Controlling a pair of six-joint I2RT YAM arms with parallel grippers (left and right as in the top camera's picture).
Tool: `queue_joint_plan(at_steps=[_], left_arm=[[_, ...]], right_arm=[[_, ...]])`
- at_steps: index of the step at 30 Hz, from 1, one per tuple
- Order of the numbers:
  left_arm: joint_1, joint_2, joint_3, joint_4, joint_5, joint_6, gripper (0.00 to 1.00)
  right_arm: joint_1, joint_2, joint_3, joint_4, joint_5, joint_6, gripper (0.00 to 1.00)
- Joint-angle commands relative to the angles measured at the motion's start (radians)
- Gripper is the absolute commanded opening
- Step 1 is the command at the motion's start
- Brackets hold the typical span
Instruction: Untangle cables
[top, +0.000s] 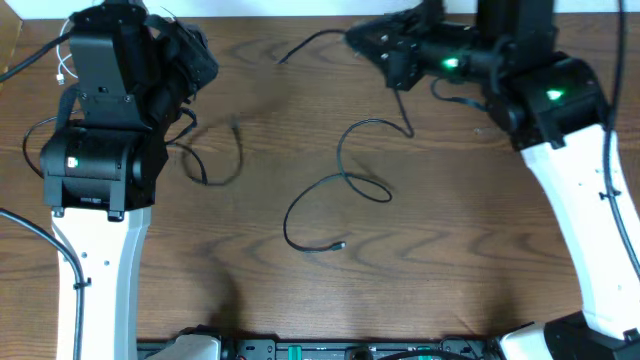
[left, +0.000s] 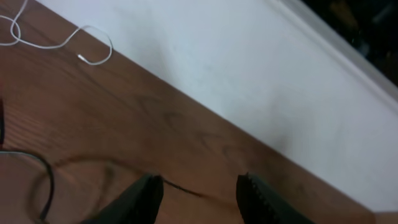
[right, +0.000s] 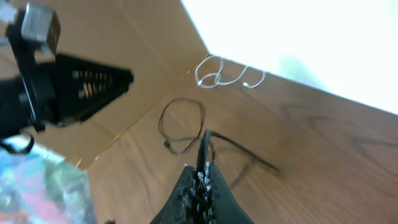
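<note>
Black thin cable (right: 236, 147) is pinched in the shut right fingers (right: 202, 177), well apart from the thin white cable (right: 210, 78), near which the left fingers (left: 143, 196) are half-parted, empty; mid-separation, a left-hand grasp is judged needed next.

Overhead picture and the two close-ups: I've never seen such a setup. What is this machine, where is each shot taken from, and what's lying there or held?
Two robot arms, a left arm and a right arm, work at a brown wooden table. One camera looks down from above; one rides each wrist, showing its claw. A thin white cable lies by the far edge, a looped thin black cable mid-table. The left claw is open. The right claw is shut on a second thin black cable.
</note>
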Motion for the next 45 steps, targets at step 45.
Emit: queue_joint_plan(at_steps=[45], left_arm=[[-0.248,0.015,0.006,0.173,0.584,0.186,0.51]], right_arm=[[0.156,-0.023,0.005,0.150,0.247,0.919,0.01]])
